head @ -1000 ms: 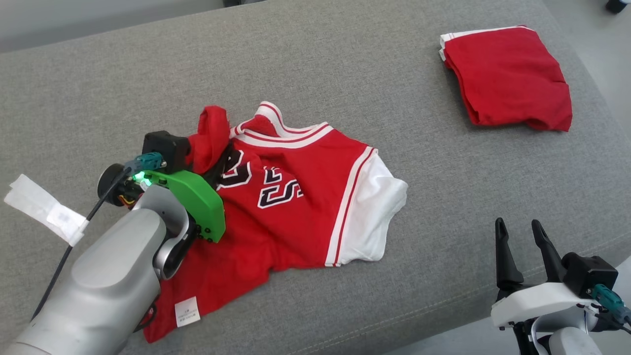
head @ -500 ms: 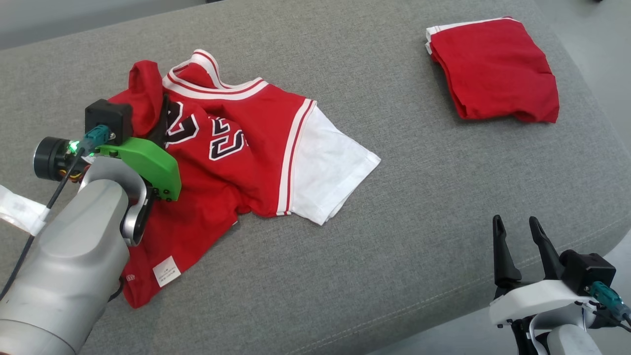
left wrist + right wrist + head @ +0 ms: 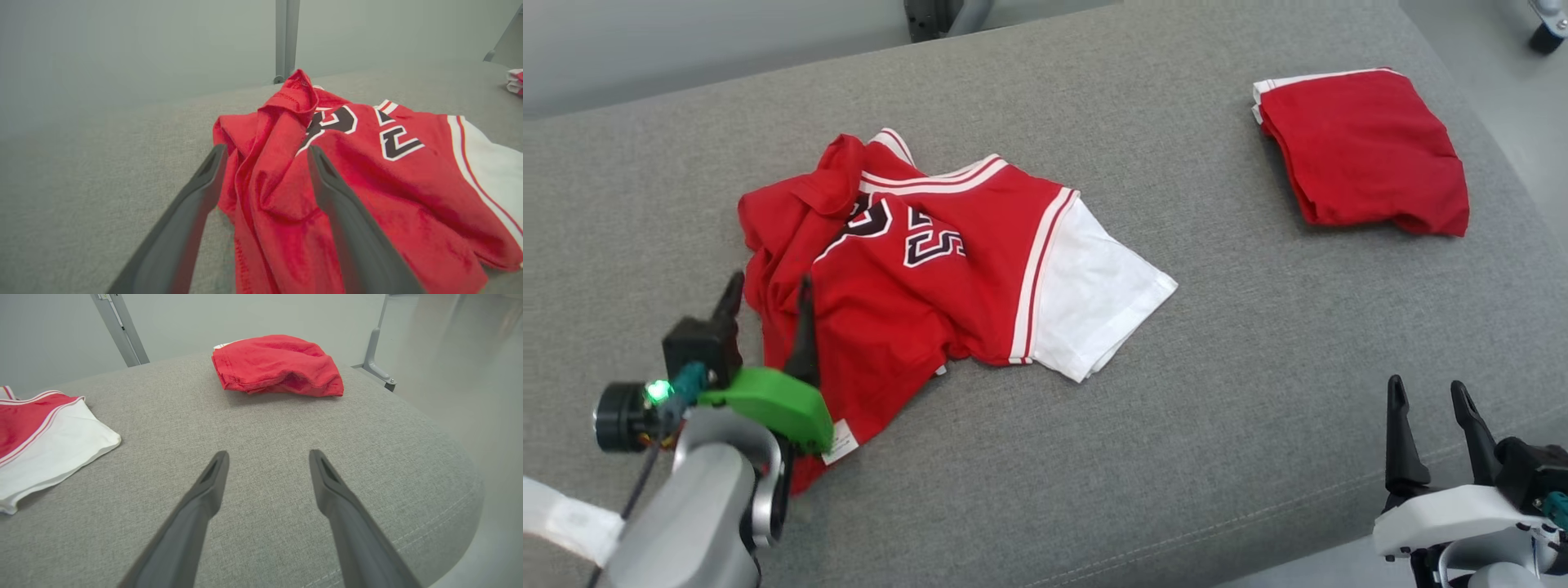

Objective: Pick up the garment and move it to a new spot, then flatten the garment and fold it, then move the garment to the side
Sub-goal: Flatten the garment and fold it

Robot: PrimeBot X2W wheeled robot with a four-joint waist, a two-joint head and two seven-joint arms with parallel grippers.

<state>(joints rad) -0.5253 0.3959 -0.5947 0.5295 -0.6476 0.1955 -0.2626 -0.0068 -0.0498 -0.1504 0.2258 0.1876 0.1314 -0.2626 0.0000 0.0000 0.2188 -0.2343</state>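
The garment (image 3: 931, 278) is a red jersey with dark numbers, white trim and a white sleeve. It lies rumpled on the grey cushion (image 3: 1176, 425), left of centre. My left gripper (image 3: 768, 287) hovers open at its left edge, nothing between the fingers. In the left wrist view the left gripper (image 3: 267, 150) straddles a raised red fold of the garment (image 3: 367, 175), one finger over cloth, the other over bare cushion. My right gripper (image 3: 1427, 385) stands open at the lower right near the cushion's front edge, and the right gripper (image 3: 269, 454) is far from the garment's white sleeve (image 3: 49, 445).
A folded red garment (image 3: 1364, 151) with a white edge lies at the back right, and the folded red garment (image 3: 278, 363) sits beyond my right fingers. A metal post (image 3: 939, 12) stands behind the cushion. The cushion's rounded edge drops to the floor on the right.
My left gripper has opened and let go of the garment's upper left part, then drawn back toward the near edge. The released cloth is still rumpled. The head camera has shifted.
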